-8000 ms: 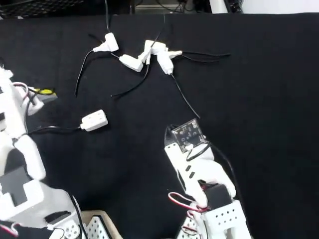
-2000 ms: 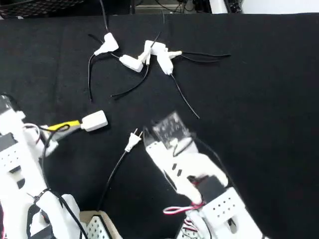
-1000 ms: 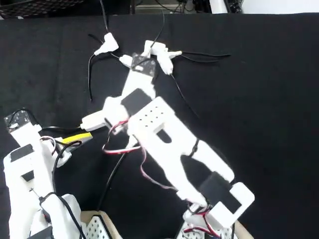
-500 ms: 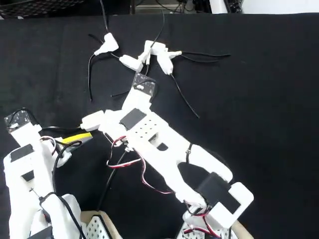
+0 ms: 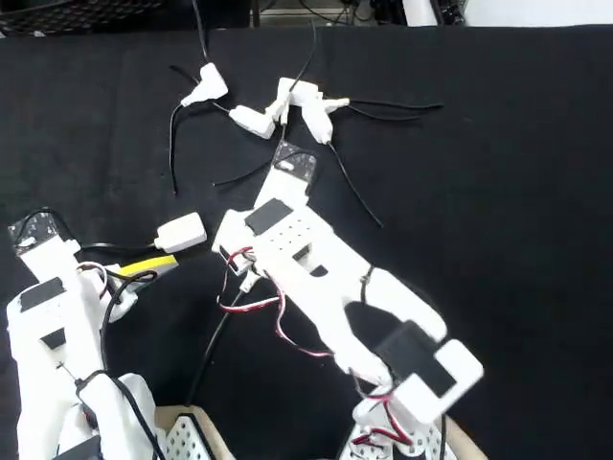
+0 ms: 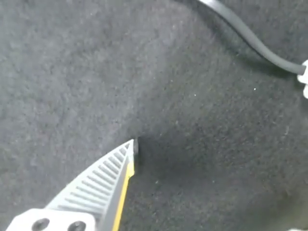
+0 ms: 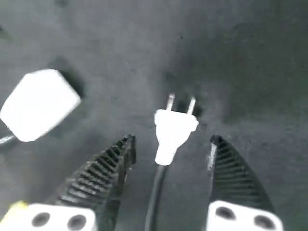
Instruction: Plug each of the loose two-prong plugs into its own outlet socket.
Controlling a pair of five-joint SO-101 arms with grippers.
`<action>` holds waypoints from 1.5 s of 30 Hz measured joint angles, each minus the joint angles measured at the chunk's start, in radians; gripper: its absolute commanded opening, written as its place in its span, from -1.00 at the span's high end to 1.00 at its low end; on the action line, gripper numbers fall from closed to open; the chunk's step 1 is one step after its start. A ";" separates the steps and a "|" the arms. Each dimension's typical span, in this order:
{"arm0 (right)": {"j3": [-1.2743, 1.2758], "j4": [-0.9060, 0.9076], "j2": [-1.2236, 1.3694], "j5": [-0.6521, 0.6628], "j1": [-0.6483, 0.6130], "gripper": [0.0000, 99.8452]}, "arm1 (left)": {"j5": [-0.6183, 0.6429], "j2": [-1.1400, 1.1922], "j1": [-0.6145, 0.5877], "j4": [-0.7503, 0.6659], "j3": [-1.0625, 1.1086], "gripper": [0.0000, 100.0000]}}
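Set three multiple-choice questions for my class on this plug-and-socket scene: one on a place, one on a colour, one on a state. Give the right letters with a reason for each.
1. Where does the plug lie?
A) between the fingers of the right gripper
B) under the left arm's base
C) off the table's edge

2. What colour is the outlet socket?
A) black
B) white
C) red

3. How does the right gripper stand?
A) shut on the plug
B) shut on a cable
C) open

Answers:
1 A: the right wrist view shows it on the cloth between the two fingers.
2 B: it shows white against the black cloth.
3 C: both fingers stand apart from the plug.
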 measured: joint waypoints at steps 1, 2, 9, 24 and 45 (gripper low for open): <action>-0.005 0.000 0.029 0.000 -0.002 0.50 | 0.000 0.000 0.000 0.000 0.000 -0.22; -0.015 0.000 0.057 0.000 -0.003 0.50 | 0.000 0.000 0.000 0.000 0.000 -0.22; -0.144 0.109 0.184 0.000 -0.003 0.50 | 0.000 0.000 0.000 0.000 0.000 -0.22; -0.192 0.055 0.218 0.000 -0.003 0.51 | 0.000 0.000 0.000 0.000 0.000 -0.22; -0.161 0.025 0.218 0.077 0.025 0.97 | 0.000 0.000 0.000 0.000 0.000 -0.22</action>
